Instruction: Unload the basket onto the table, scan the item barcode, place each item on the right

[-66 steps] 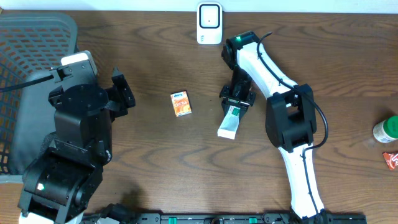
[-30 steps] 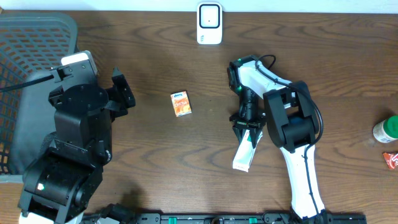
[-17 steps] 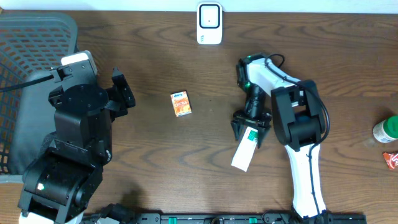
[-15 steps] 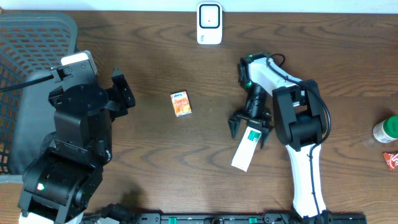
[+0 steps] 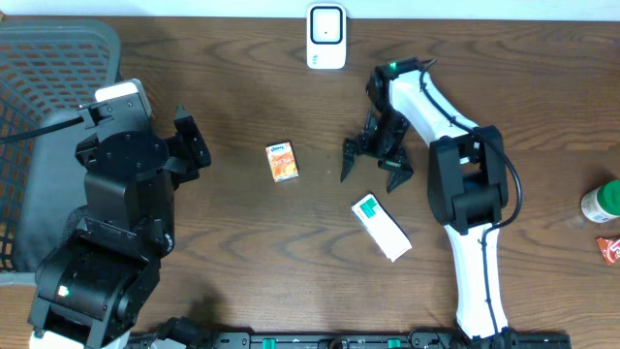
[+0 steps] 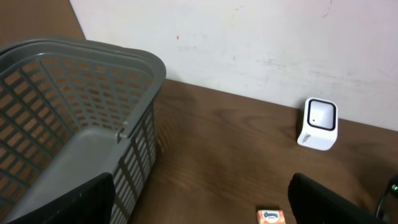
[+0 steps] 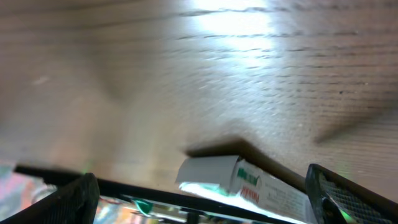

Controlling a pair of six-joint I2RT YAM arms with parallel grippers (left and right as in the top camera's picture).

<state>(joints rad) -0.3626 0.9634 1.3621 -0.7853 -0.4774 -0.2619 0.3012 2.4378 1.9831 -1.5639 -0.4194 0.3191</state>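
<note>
The white-and-green box (image 5: 381,226) lies flat on the wooden table (image 5: 242,87), right of centre. It is turned diagonally, with its green-marked end toward the far left and its plain white end toward the near right. Nothing grips it.

Just beyond it on the far side hangs the right gripper (image 5: 374,173), its jaws released and spread wide, apart from the box and with nothing between them. The right wrist view is blurred, but it shows the same box (image 7: 249,180) low in the picture between the two dark fingers (image 7: 62,199).

To the left of the right gripper a small orange box (image 5: 282,162) lies on the table by itself. At the far edge of the table, roughly between these two boxes, stands the white scanner (image 5: 326,36).

The left gripper (image 5: 189,145) is well off to the left, beside the grey basket (image 5: 39,78). Its fingers (image 6: 87,199) stand wide apart and hold nothing.

At the far right edge are a green-capped bottle (image 5: 601,202) and, just nearer, a red packet (image 5: 608,250).
</note>
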